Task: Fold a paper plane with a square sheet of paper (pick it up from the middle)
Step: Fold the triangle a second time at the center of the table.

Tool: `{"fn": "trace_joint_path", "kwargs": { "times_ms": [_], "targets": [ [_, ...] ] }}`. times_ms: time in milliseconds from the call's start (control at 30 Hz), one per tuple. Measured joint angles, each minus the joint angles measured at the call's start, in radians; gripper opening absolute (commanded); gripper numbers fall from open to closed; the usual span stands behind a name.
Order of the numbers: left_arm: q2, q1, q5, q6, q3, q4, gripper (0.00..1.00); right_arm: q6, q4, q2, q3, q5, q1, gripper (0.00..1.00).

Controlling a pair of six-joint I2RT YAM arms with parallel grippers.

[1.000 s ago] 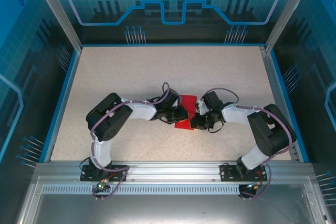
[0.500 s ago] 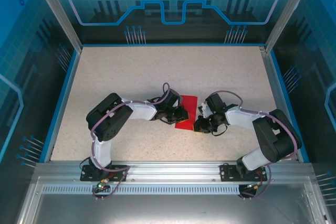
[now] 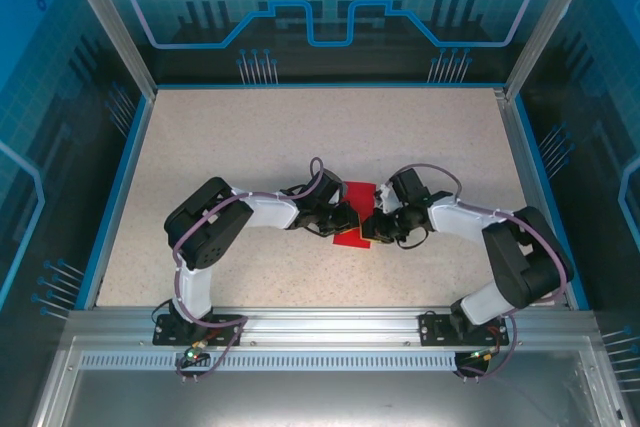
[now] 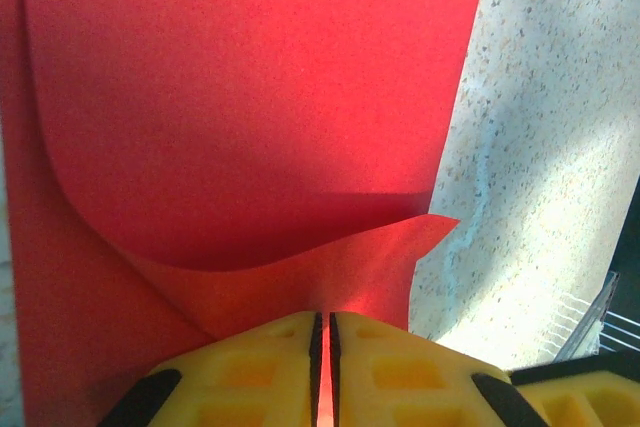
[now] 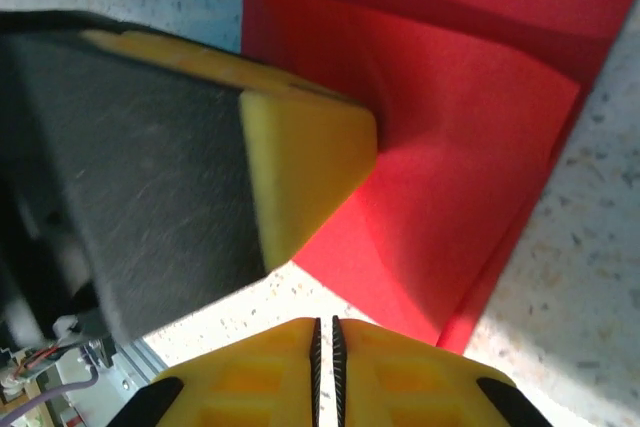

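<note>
Two claws flank the red paper (image 4: 250,97): the left claw (image 4: 322,319) pinches its lifted flap; the right claw (image 5: 324,325), pressed together, has the sheet's edge just ahead.

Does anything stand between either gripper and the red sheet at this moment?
Nothing visible does. The left gripper is shut on a lifted flap of the square sheet of paper, and the closed right gripper sits right at its edge.

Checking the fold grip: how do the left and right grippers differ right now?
Left gripper pinches a lifted flap of the paper; right gripper shows no red between its fingers. Left sits over paper; right sits at its edge, partly over table. Both are shut.
</note>
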State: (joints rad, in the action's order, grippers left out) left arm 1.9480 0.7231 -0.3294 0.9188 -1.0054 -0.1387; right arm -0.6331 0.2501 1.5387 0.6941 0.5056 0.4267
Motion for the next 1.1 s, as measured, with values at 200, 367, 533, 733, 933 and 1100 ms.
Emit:
{"fn": "trace_joint_path", "kwargs": {
  "times_ms": [200, 367, 533, 733, 933, 1100],
  "targets": [
    [0.0, 0.0, 0.0, 0.0, -0.002, 0.0, 0.16, 0.008, 0.0, 0.085, -0.001, -0.018, -0.002, 0.1],
    [0.0, -0.001, 0.007, -0.002, -0.008, 0.003, 0.17, 0.025, -0.016, 0.087, -0.016, 0.004, -0.025, 0.06],
    [0.0, -0.022, 0.021, -0.001, -0.008, -0.003, 0.17, 0.041, -0.033, 0.087, -0.032, 0.031, -0.046, 0.05],
    [0.018, -0.047, 0.022, -0.001, -0.027, -0.002, 0.16, 0.05, -0.035, 0.087, -0.034, 0.036, -0.051, 0.05],
    [0.021, -0.056, 0.019, -0.001, -0.028, -0.003, 0.16, 0.055, -0.035, 0.087, -0.034, 0.037, -0.055, 0.05],
    [0.02, -0.08, 0.01, 0.0, -0.015, -0.023, 0.16, 0.058, -0.035, 0.087, -0.034, 0.037, -0.055, 0.05]
  ]
}}
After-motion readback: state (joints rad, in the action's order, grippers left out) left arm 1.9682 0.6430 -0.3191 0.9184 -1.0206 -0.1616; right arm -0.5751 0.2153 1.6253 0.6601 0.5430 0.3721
